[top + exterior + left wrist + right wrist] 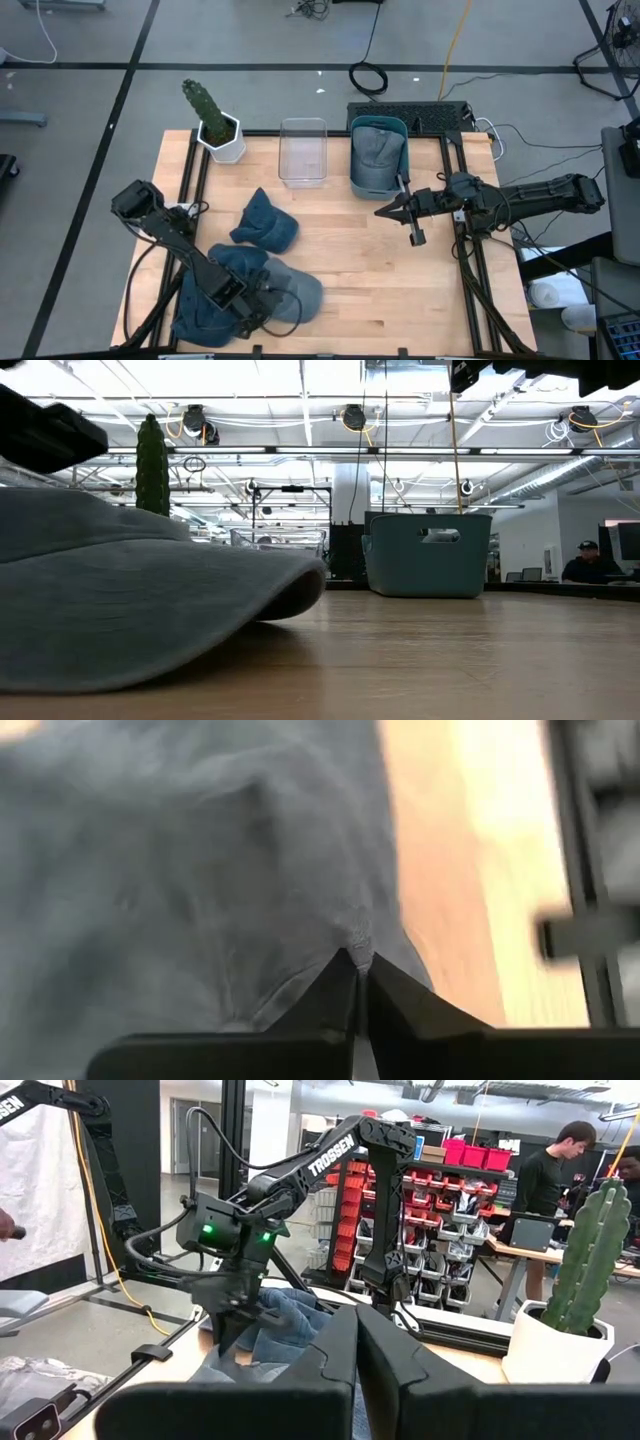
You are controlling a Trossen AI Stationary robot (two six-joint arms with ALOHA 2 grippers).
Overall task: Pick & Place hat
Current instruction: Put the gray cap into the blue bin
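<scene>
Near the table's front left a grey hat [296, 288] lies flat on the wood, partly over a darker blue hat [198, 305]. In the low view its brim [150, 600] fills the foreground. My left gripper [252, 316] points steeply down onto the grey hat, shut on its cloth [358, 960]. A blue denim hat [266, 224] lies apart, toward the middle. My right gripper [384, 211] hangs shut and bare above the table's right half [356, 1335], in front of a teal bin [378, 158] that has another hat in it. My left gripper pinches a small pucker of the grey hat's cloth [357, 934] between its two fingertips, coming steeply from above. Creases run out from the pinch. The hat lies on the table and on the hat below; one layer or several, I cannot tell.
A clear plastic box [303, 151] stands at the far edge beside the teal bin [430, 555]. A cactus in a white pot [218, 125] stands at the far left corner. Bare wood lies between the hats and the right arm. People show in the room beyond.
</scene>
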